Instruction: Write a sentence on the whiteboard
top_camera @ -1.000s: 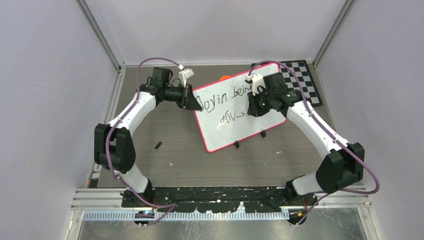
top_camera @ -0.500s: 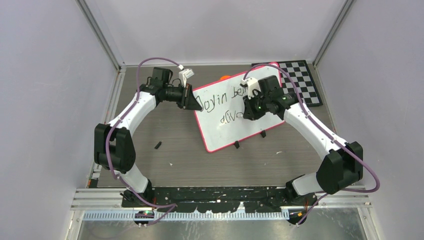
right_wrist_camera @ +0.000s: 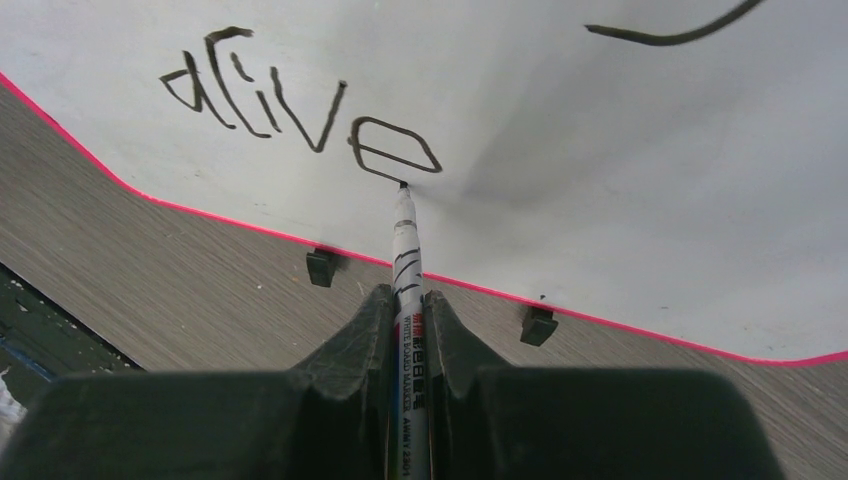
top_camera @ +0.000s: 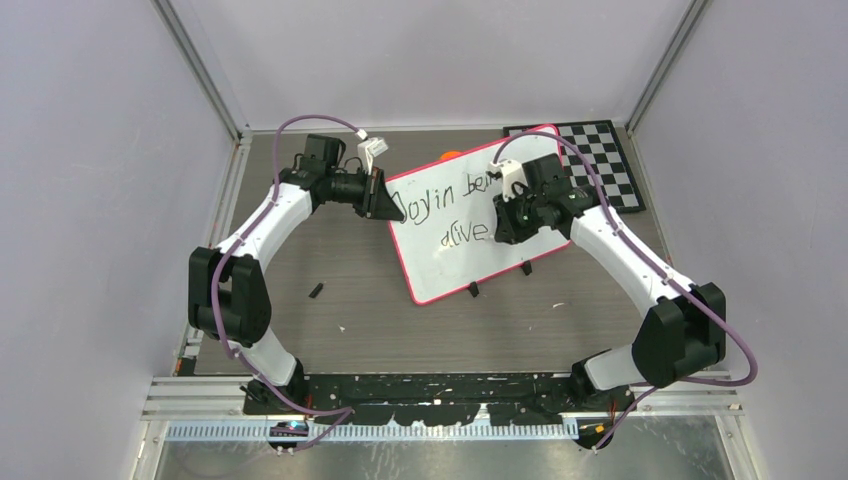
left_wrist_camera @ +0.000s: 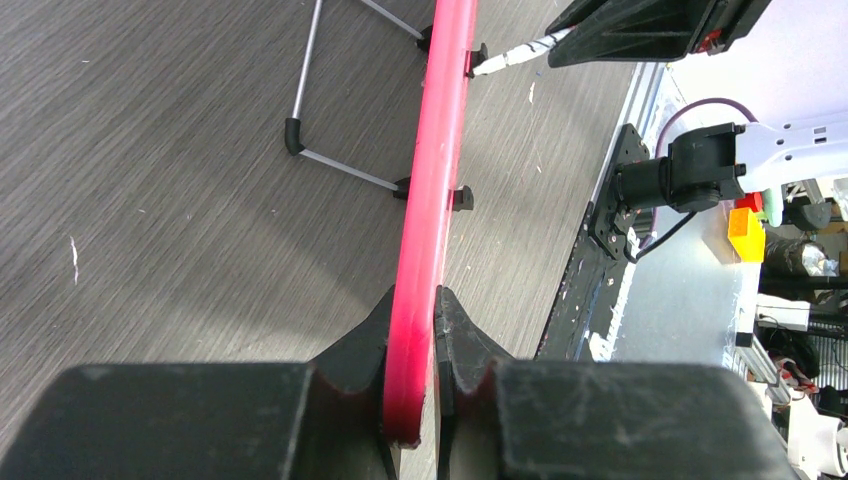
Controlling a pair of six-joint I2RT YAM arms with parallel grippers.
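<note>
A whiteboard (top_camera: 455,272) stands tilted on the table (top_camera: 330,330), centre-right, its near edge carrying two small black clips (right_wrist_camera: 322,266). Just beyond that edge the right gripper (right_wrist_camera: 405,297) is closed tight on a marker (right_wrist_camera: 407,250), whose tip touches the board at the bottom of the letter e (right_wrist_camera: 395,150) ending "alive", the second line of the sentence (top_camera: 447,198). Finishing this e well looks to call for light, even pressure and a short sweep to the right, then a clean lift before any full stop. Farther back on the left, the left gripper (left_wrist_camera: 412,350) pinches the board's pink rim (left_wrist_camera: 430,200), steadying it; that hold should not slacken while the pen moves.
</note>
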